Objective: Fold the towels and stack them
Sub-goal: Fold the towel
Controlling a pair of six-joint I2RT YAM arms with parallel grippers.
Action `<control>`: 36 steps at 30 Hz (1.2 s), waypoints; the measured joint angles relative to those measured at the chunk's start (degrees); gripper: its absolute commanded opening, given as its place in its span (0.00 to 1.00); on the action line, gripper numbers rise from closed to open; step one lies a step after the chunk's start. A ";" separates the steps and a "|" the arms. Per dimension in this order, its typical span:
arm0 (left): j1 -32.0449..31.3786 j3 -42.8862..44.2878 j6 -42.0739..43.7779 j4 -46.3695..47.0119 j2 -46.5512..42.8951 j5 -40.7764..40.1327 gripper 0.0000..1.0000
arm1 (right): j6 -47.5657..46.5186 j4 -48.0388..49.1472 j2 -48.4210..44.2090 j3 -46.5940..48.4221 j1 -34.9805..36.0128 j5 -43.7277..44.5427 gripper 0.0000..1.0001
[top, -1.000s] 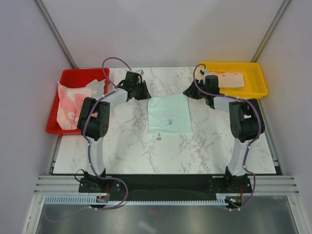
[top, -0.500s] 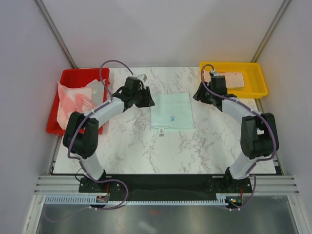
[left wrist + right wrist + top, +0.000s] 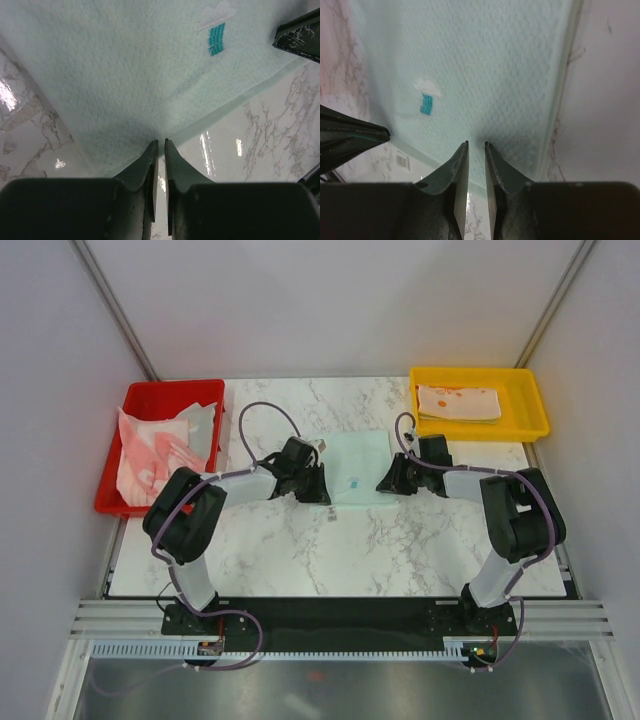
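A mint green towel (image 3: 355,462) lies flat on the marble table, with a small teal mark on it (image 3: 216,39). My left gripper (image 3: 320,490) sits low at its near left corner. In the left wrist view the jaws (image 3: 161,141) are pinched on the towel's edge (image 3: 125,75). My right gripper (image 3: 385,484) is at the near right corner, shut on the cloth (image 3: 485,75) with a thin gap at its tips (image 3: 476,144). A folded peach towel (image 3: 458,402) lies in the yellow tray. Pink (image 3: 148,452) and pale towels (image 3: 202,425) lie crumpled in the red tray.
The red tray (image 3: 170,388) stands at the table's far left and the yellow tray (image 3: 530,405) at the far right. A small white tag (image 3: 328,517) sticks out below the mint towel. Grey walls close in on both sides.
Both grippers have left the mint towel's far corners, opened, come toward me to its near corners and closed there. The towel sits a little farther back than a second ago.
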 measured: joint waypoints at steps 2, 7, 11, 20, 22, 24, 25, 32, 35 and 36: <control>-0.42 -1.53 -0.15 0.33 0.00 -0.87 0.16 | 0.39 1.18 0.00 -2.58 0.13 -0.50 0.26; -1.18 -4.42 -0.57 3.52 -1.11 -2.27 0.16 | 0.96 5.44 -0.90 -5.62 0.04 -1.51 0.26; -1.62 -7.17 -0.55 5.16 -3.30 -3.91 0.16 | 2.34 8.35 -3.08 -9.18 0.11 -0.90 0.25; -1.81 -12.96 -0.52 3.34 -10.58 -5.53 0.23 | 7.37 9.70 -13.07 -18.84 3.93 4.07 0.26; -1.81 -12.83 -0.55 2.75 -11.91 -4.59 0.25 | 6.88 7.48 -14.08 -17.88 3.91 5.40 0.27; -1.75 -11.47 -0.55 1.18 -12.85 -3.98 0.30 | 6.01 4.17 -15.04 -15.58 3.82 6.80 0.31; -1.70 -9.88 -0.55 0.11 -12.90 -3.89 0.36 | 5.64 3.15 -15.37 -14.51 3.82 7.19 0.36; 3.37 7.02 2.21 -3.85 -10.38 -4.37 0.53 | -2.97 -3.17 -14.36 -0.85 1.33 7.04 0.63; 8.94 17.00 5.64 -4.37 -3.78 -3.74 0.55 | -7.26 -5.03 -10.58 5.92 -1.29 6.03 0.69; 10.29 19.96 7.13 -4.59 -1.14 -3.43 0.56 | -8.90 -5.55 -9.09 8.07 -2.01 5.88 0.70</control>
